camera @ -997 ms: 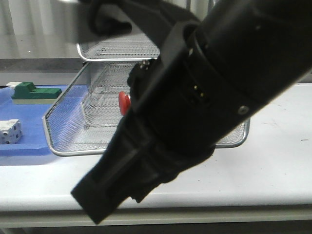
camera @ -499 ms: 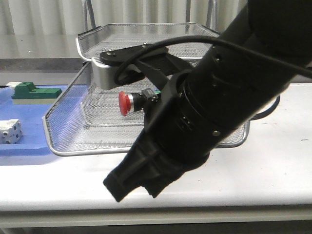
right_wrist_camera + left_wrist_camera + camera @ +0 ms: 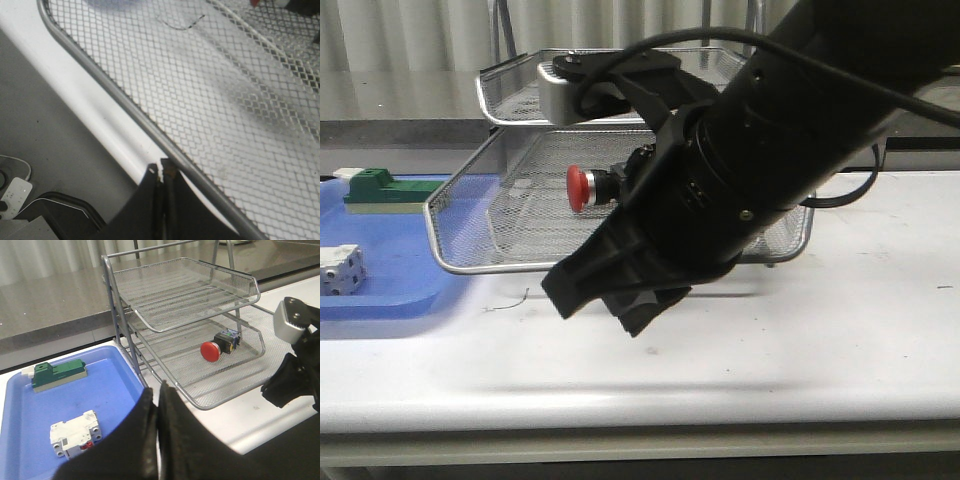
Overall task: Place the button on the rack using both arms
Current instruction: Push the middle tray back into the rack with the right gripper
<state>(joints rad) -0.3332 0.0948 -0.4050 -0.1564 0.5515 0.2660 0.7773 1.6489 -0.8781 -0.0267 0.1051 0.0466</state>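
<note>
The button (image 3: 582, 188) lies on its side on the mesh of the rack's (image 3: 510, 110) lower tier, red cap to the left. It also shows in the left wrist view (image 3: 212, 350), under the rack's upper tier (image 3: 180, 295). My right arm (image 3: 750, 170) fills the middle of the front view and hides the rack's right part. My right gripper (image 3: 160, 167) is shut and empty, its tips right beside a chrome rim of the rack (image 3: 125, 112). My left gripper (image 3: 157, 390) is shut and empty, held above the blue tray's edge, apart from the rack.
A flat blue tray (image 3: 380, 290) lies left of the rack, holding a green-and-white block (image 3: 390, 190) and a white part (image 3: 340, 268); all three also show in the left wrist view: tray (image 3: 110, 385), block (image 3: 57, 375), part (image 3: 75, 432). A thin wire (image 3: 510, 300) lies on the table.
My right arm has swung up and to the right, uncovering more of the table. The rack's front rim now sits higher in the front view. The button stays on the lower tier.
</note>
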